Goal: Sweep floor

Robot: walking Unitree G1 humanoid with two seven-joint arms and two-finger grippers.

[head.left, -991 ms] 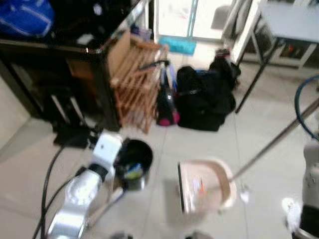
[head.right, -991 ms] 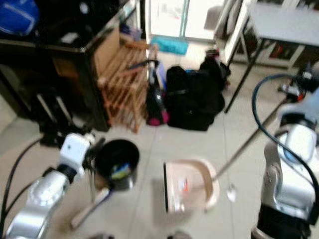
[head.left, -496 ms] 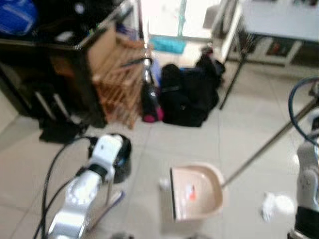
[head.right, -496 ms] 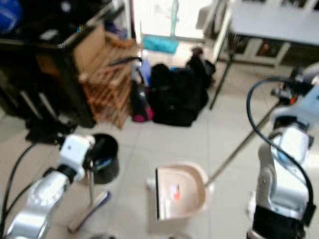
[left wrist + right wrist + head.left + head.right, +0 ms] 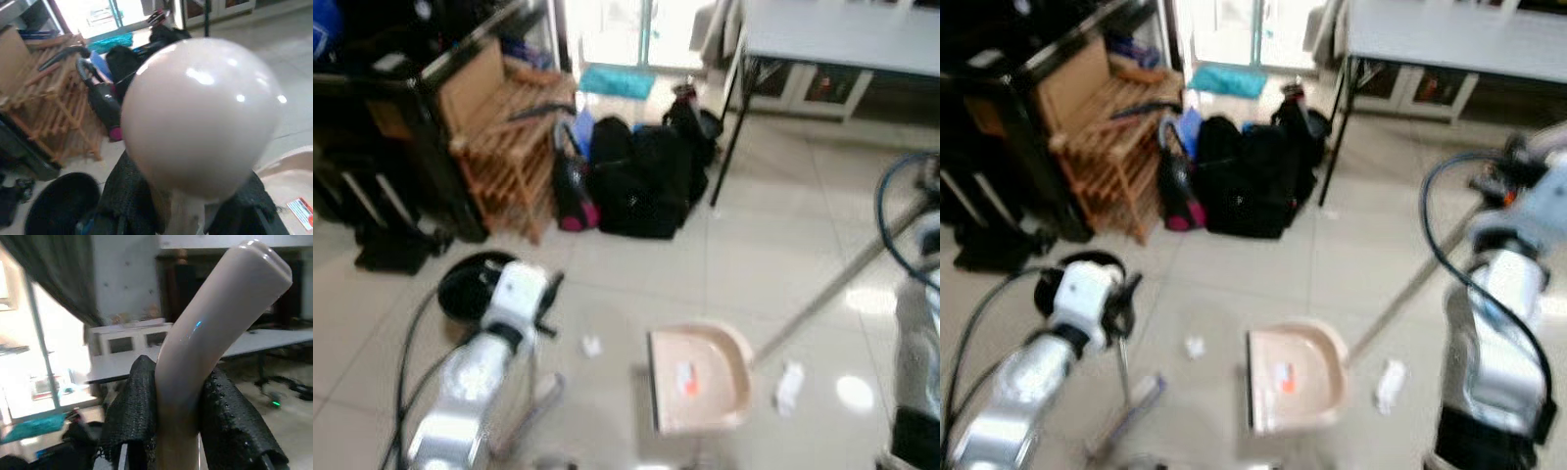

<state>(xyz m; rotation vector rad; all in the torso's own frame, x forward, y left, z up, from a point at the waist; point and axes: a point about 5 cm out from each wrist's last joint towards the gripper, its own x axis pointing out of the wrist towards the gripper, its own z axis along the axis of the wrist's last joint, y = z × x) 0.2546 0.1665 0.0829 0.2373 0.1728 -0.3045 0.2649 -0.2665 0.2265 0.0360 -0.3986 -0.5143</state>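
**Broom and dustpan both gripped, debris loose around the pan**

The left gripper (image 5: 181, 215) is clamped on the broom (image 5: 1126, 392) just below its rounded handle cap (image 5: 200, 117); black pads are seen pressed to the shaft on both sides. The broom is held near upright so the head meets the floor by the robot's left side, close to the black bin (image 5: 470, 289).

The right gripper (image 5: 178, 431) is closed around the dustpan handle (image 5: 215, 323), the padded fingers (image 5: 134, 406) wrapping the pale tube below its top end. The long handle is run diagonally down from the right arm to the dustpan (image 5: 700, 377), which is held just above the tiles with its dark lip facing the broom side, presumably so debris can be pushed in from the left.

An orange-and-white label (image 5: 685, 377) is stuck in the pan. A white scrap (image 5: 591, 345) is on the floor between broom and pan lip, near the broom head but not touching it as far as can be told. A second crumpled white piece (image 5: 790, 384) is lying just beside the pan's back wall, on the far side from the broom and below the handle line.

Judgement: the scrap on the left is well placed for a sweep toward the lip; the one behind the pan would likely need the pan moved.
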